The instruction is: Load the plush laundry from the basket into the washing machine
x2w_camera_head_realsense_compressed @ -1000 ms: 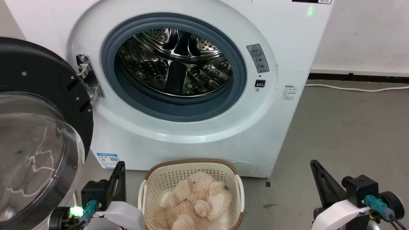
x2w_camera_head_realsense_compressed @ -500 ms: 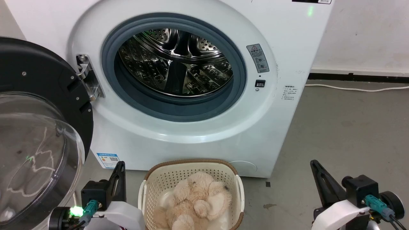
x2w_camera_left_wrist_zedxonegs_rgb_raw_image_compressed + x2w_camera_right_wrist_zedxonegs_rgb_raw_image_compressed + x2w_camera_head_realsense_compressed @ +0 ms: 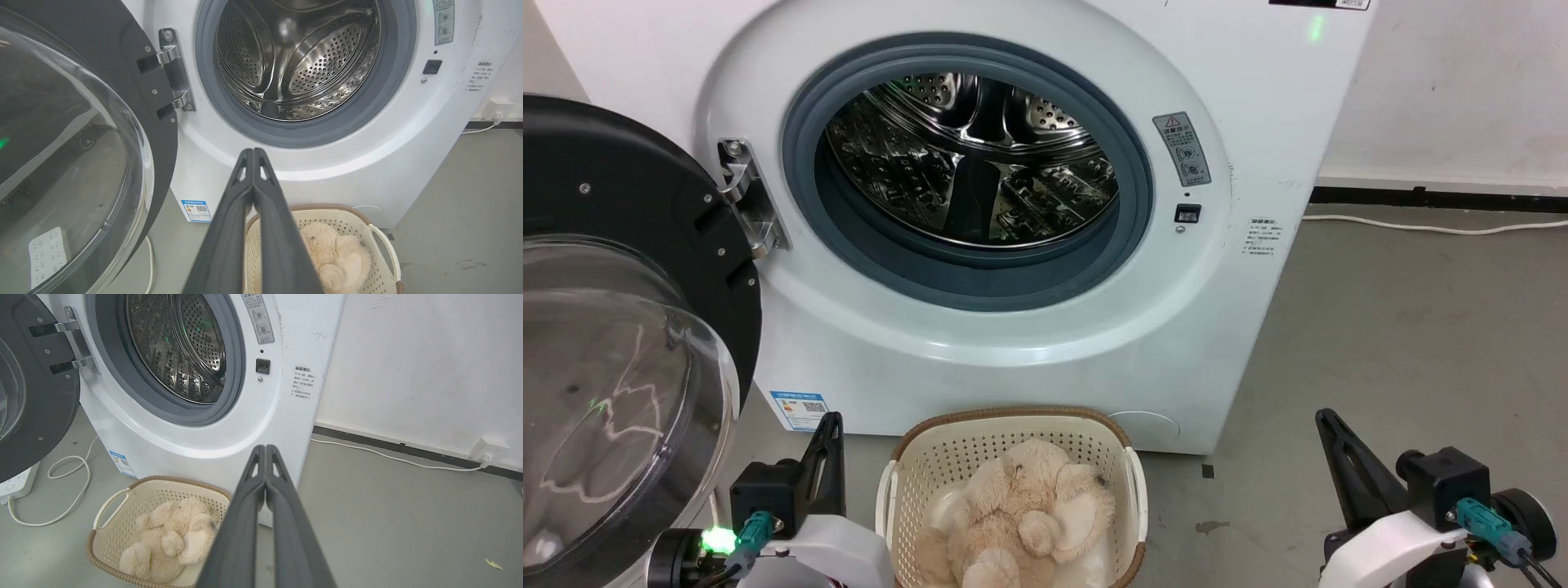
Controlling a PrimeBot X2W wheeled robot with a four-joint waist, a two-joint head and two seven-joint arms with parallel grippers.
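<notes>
Plush laundry curled inside the basket, on the floor directly before the washing machine, below the porthole. Left gripper just beside the basket's left rim, clear of the toy, fingers pressed together tip to tip, holding nothing. Right gripper well apart to the basket's right, likewise closed and empty. Door swung wide at left; drum exposed. White cable looped on floor beside the machine.

White forearms, black wrist blocks, teal plugs, dark tapered gripper fingers; green glow, perhaps LED.
</notes>
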